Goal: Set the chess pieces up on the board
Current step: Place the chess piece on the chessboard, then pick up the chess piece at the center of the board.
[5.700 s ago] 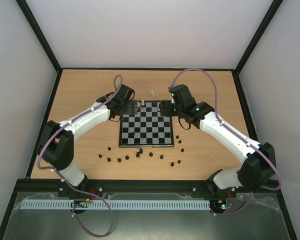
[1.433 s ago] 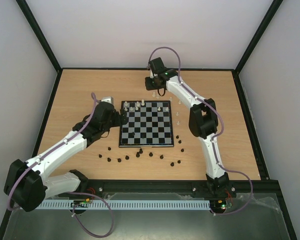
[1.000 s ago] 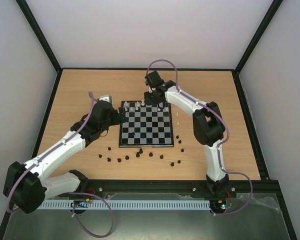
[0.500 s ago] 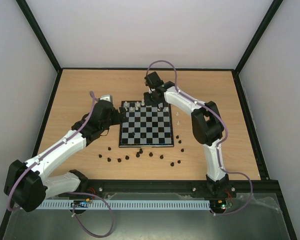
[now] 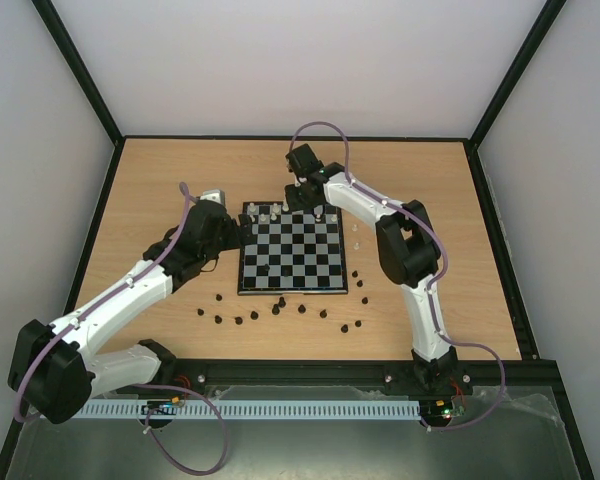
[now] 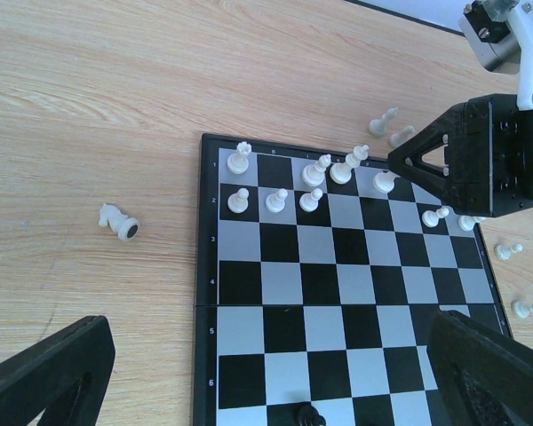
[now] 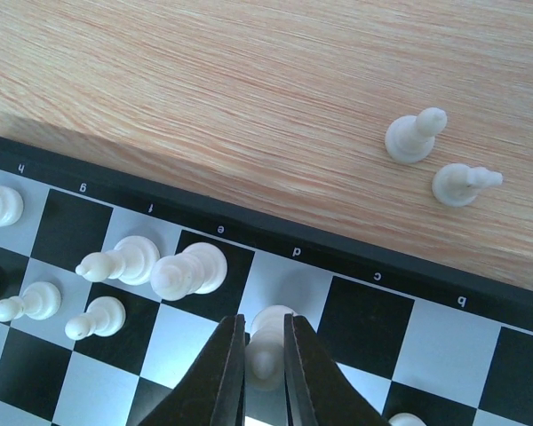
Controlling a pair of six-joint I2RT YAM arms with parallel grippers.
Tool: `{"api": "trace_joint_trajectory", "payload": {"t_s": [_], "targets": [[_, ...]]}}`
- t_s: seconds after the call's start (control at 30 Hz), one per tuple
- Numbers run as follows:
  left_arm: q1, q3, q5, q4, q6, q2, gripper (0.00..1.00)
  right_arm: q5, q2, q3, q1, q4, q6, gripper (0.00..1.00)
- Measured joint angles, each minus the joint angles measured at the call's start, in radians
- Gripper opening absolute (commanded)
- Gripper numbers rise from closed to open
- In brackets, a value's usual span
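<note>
The board (image 5: 291,250) lies mid-table, with several white chess pieces (image 6: 318,170) on its two far rows. My right gripper (image 7: 265,355) is shut on a white piece (image 7: 268,342) over the pale d square of the far row. I cannot tell whether its base rests on the square. In the top view the right gripper (image 5: 302,200) hangs at the board's far edge. My left gripper (image 6: 268,355) is open and empty above the board's left half; in the top view it (image 5: 236,236) sits at the left edge. One black piece (image 6: 309,414) stands on the board.
Several black pieces (image 5: 280,310) are scattered on the table in front of the board. A white knight (image 6: 118,222) lies on its side left of the board. Two white pieces (image 7: 415,135) stand beyond the far edge, and white pawns (image 5: 357,236) stand to the right.
My right gripper came from the table beyond the board down to the far row with the white piece, then almost stopped. The left arm drew back to the board's left edge, then stayed still.
</note>
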Motion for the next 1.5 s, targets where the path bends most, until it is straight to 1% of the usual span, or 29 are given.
{"api": "trace_joint_trajectory", "payload": {"t_s": [0.4, 0.6, 0.77, 0.97, 1.1, 1.3, 1.37, 1.47, 1.5], "targets": [[0.004, 0.0, 0.0, 0.0, 0.0, 0.002, 1.0, 0.01, 0.037, 0.021, 0.0, 0.003, 0.0, 0.11], [0.004, 0.0, 0.0, 0.0, 0.0, 0.003, 0.99, 0.017, 0.048, 0.034, 0.0, 0.008, 0.002, 0.15], [0.004, 0.0, 0.0, 0.0, 0.0, 0.005, 1.0, 0.021, 0.052, 0.039, 0.0, 0.007, 0.004, 0.23], [0.004, 0.0, 0.0, 0.0, 0.0, 0.008, 0.99, 0.023, 0.053, 0.039, 0.0, 0.007, 0.003, 0.3], [0.004, 0.0, 0.0, 0.0, 0.0, 0.009, 0.99, 0.026, 0.053, 0.039, 0.0, 0.006, 0.005, 0.38], [0.004, 0.0, 0.0, 0.0, 0.0, 0.009, 1.0, 0.046, 0.032, 0.039, -0.002, -0.004, 0.005, 0.55], [0.004, 0.0, 0.0, 0.0, 0.0, 0.009, 0.99, 0.046, 0.01, 0.039, -0.008, -0.008, 0.011, 0.61], [0.004, 0.0, 0.0, 0.0, 0.0, 0.008, 1.0, 0.043, -0.041, 0.04, -0.027, -0.008, 0.019, 0.66], [0.004, 0.0, 0.001, 0.0, 0.0, 0.008, 1.0, 0.042, -0.053, 0.046, -0.036, -0.011, 0.019, 0.7]]}}
